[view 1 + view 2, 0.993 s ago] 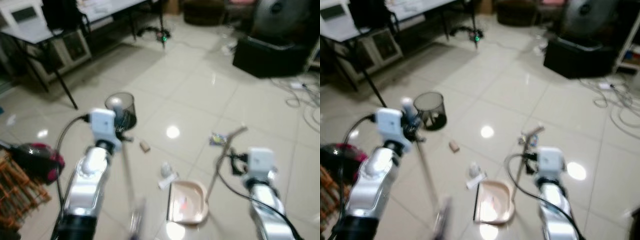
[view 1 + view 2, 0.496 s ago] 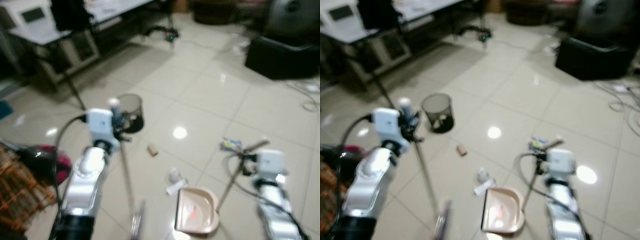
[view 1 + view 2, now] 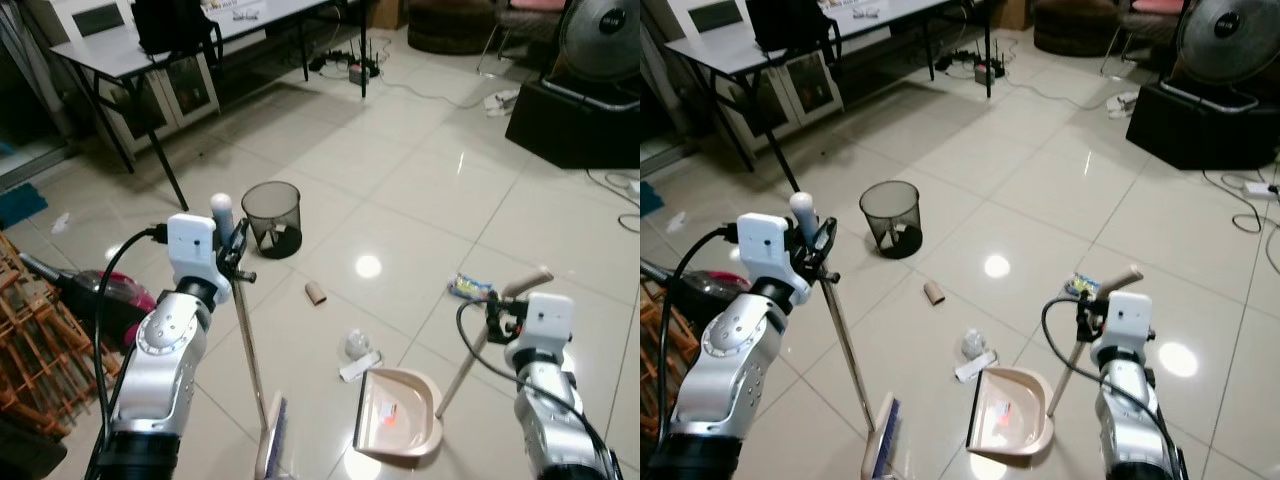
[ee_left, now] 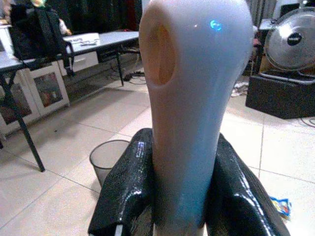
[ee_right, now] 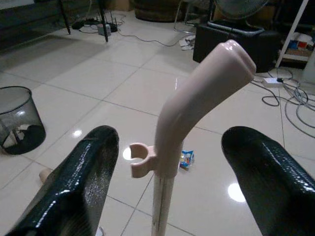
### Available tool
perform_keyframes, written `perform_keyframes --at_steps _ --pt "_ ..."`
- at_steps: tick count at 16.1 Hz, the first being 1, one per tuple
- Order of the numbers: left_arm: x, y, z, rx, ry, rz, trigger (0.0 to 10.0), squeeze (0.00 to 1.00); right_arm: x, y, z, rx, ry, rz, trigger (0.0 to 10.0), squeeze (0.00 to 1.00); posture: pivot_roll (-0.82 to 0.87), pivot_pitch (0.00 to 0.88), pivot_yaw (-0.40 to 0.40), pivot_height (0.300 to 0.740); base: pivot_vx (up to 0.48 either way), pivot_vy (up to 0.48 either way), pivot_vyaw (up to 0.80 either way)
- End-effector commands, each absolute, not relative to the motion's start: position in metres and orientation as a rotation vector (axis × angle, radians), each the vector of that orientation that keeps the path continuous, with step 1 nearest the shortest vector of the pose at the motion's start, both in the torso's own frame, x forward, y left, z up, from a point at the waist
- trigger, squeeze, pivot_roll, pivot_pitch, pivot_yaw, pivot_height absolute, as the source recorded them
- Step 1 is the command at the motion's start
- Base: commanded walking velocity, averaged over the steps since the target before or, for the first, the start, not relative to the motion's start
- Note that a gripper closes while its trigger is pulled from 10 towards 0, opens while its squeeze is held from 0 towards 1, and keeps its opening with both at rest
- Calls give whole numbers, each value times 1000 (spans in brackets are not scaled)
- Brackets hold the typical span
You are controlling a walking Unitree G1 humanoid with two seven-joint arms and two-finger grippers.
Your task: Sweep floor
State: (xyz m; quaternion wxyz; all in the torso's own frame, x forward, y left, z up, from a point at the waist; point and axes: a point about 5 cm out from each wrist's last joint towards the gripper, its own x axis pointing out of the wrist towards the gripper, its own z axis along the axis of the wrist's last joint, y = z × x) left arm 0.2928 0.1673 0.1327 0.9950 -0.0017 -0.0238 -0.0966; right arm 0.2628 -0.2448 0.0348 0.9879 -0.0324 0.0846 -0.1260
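— Beside the dustpan (image 3: 396, 424), what does each claw have?
— Left claw (image 4: 179, 196) is clamped on the broom (image 3: 245, 345) handle, bristles on the floor (image 3: 420, 190) just beside the pan. Right claw (image 5: 167, 167) gapes wide around the pan's upright handle (image 5: 189, 118), fingers (image 5: 83, 172) not touching.
— Litter?
— Crumpled paper (image 3: 356, 346) and a cardboard roll (image 3: 316, 292) lie between pan and wire bin (image 3: 272, 218).

- Black mesh wastebasket (image 3: 272, 218) upright on the tiles, middle-left of the room.
- Folding table (image 3: 190, 42) at far left, a black bag (image 3: 172, 22) on top.
- White cabinet with glass doors (image 3: 170, 95) under and behind the table.
- Power strip with plugs (image 3: 350, 70) on the floor, far middle.
- Fan (image 3: 600, 38) at far right, above a black box (image 3: 575, 118).
- Loose black and grey cables (image 3: 622, 190) on the floor, right edge.
- Red and black vacuum cleaner (image 3: 100, 300) near left, beside a wooden rack (image 3: 40, 350).
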Motion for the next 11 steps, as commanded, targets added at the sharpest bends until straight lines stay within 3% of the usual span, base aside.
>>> perform_keyframes --at_steps 1,4,5,11 --pt "292 170 143 11 -80 -201 10000 0 267 -247 36 -47 163 -261 0 0 50 58 130 740 0 0 0" --pt "290 172 145 17 -75 -206 10000 0 274 -252 37 -21 170 -275 0 0 65 76 141 740 0 0 0" --pt "290 172 145 22 -70 -210 10000 0 280 -254 38 -29 174 -263 10000 0 71 85 145 740 0 0 0" --pt "285 173 148 27 -60 -214 10000 0 299 -269 51 -45 181 -291 10000 0 96 99 138 740 0 0 0"
